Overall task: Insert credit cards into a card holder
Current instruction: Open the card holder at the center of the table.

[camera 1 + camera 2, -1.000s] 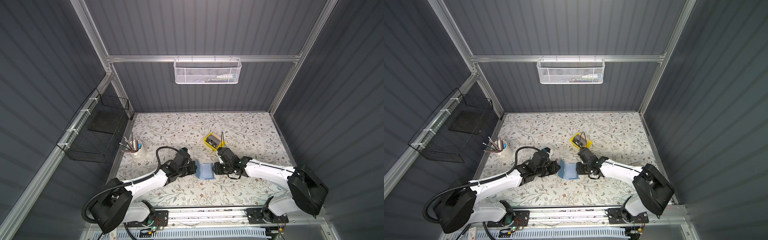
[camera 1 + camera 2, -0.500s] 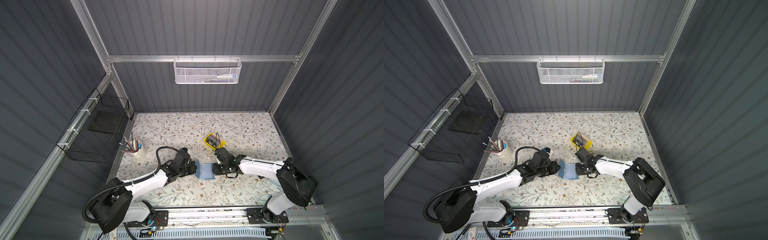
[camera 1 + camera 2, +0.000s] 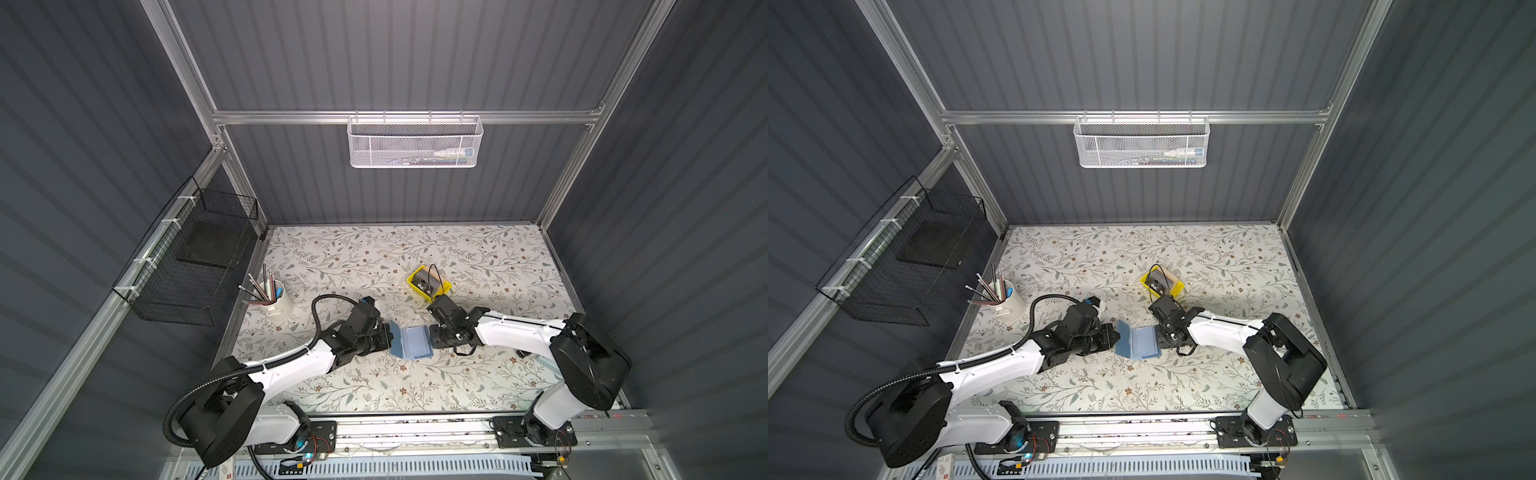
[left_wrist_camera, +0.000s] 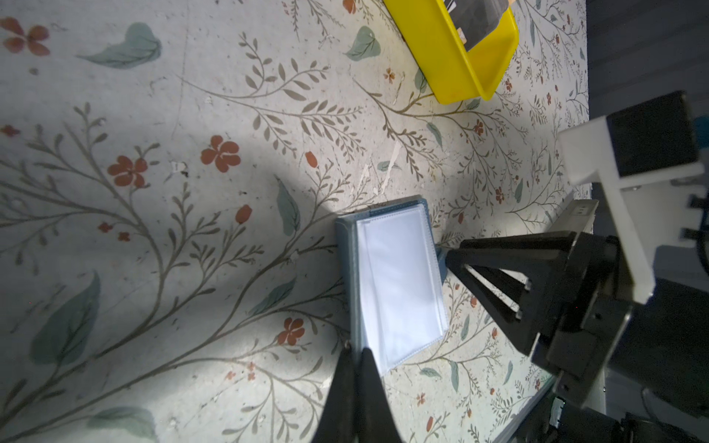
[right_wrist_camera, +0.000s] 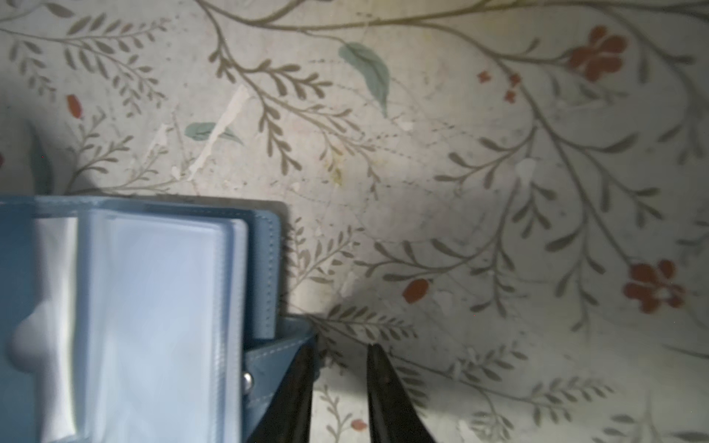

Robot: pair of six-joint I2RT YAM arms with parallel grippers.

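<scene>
The blue card holder (image 3: 411,343) (image 3: 1140,341) lies open on the table between my two grippers, its clear sleeves (image 4: 399,284) facing up. My left gripper (image 3: 388,338) (image 4: 356,354) is shut on the edge of the holder's left cover, which stands raised. My right gripper (image 3: 434,338) (image 5: 341,347) sits at the holder's right edge with its jaws a little apart. Only table shows between them, and one finger (image 5: 303,383) rests against the snap tab strap (image 5: 276,356). The black credit cards (image 3: 428,282) (image 4: 475,15) lie in the yellow tray behind the right gripper.
The yellow tray (image 3: 441,291) stands just behind the right wrist. A white cup of pens (image 3: 276,301) is at the left edge of the table. A black wire basket (image 3: 195,257) hangs on the left wall and a white mesh basket (image 3: 413,143) on the back rail.
My right gripper's jaws have narrowed at the holder's right edge and the right arm has shifted its pose. The left arm and the holder have stayed put.
</scene>
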